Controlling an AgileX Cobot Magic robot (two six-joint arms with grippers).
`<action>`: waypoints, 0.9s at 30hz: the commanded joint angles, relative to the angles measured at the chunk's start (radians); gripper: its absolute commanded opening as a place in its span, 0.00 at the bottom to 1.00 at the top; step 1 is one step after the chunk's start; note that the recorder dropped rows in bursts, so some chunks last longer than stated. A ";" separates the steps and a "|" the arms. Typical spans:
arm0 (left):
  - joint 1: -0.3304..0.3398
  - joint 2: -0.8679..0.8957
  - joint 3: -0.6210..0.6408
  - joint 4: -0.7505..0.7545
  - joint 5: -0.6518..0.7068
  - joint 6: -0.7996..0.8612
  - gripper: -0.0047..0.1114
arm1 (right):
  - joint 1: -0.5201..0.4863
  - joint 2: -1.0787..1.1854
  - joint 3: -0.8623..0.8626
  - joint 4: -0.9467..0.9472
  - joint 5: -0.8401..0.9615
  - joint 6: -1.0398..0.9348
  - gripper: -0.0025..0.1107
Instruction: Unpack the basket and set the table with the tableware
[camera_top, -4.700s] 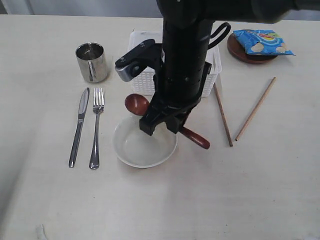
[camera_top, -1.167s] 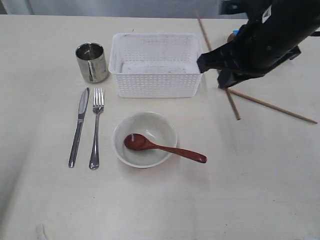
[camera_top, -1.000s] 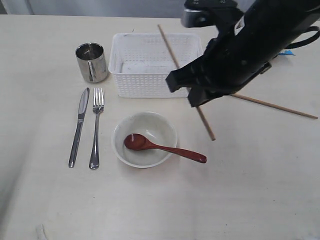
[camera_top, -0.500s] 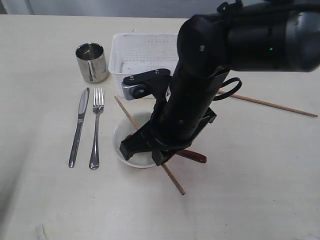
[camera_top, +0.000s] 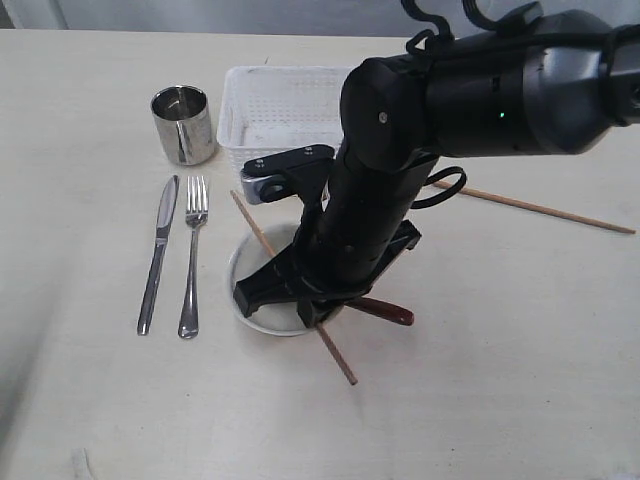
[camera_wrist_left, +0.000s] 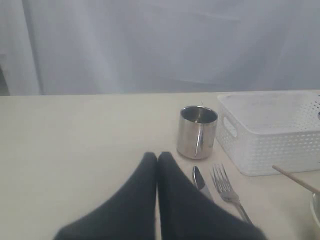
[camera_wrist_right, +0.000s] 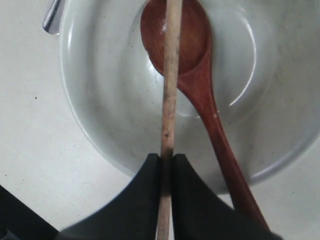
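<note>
Pinching a chopstick (camera_wrist_right: 170, 75), right fingers (camera_wrist_right: 136, 199) closed.

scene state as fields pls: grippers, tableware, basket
right gripper: shut on chopstick, held across bowl
left gripper: shut, nothing held
spoon: in bowl, handle out over rim
second chopstick: flat on table, right side
knife, fork: side by side, left of bowl
cup: upright, left of basket
basket: visible part empty, rest hidden
</note>
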 joint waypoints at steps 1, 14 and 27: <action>-0.001 -0.004 0.003 -0.003 -0.011 0.000 0.04 | 0.001 0.000 0.000 -0.011 -0.009 -0.005 0.02; -0.001 -0.004 0.003 -0.003 -0.011 0.000 0.04 | 0.001 0.000 0.000 -0.011 -0.011 -0.015 0.02; -0.001 -0.004 0.003 -0.003 -0.011 0.000 0.04 | 0.001 0.000 0.000 -0.036 -0.034 -0.017 0.28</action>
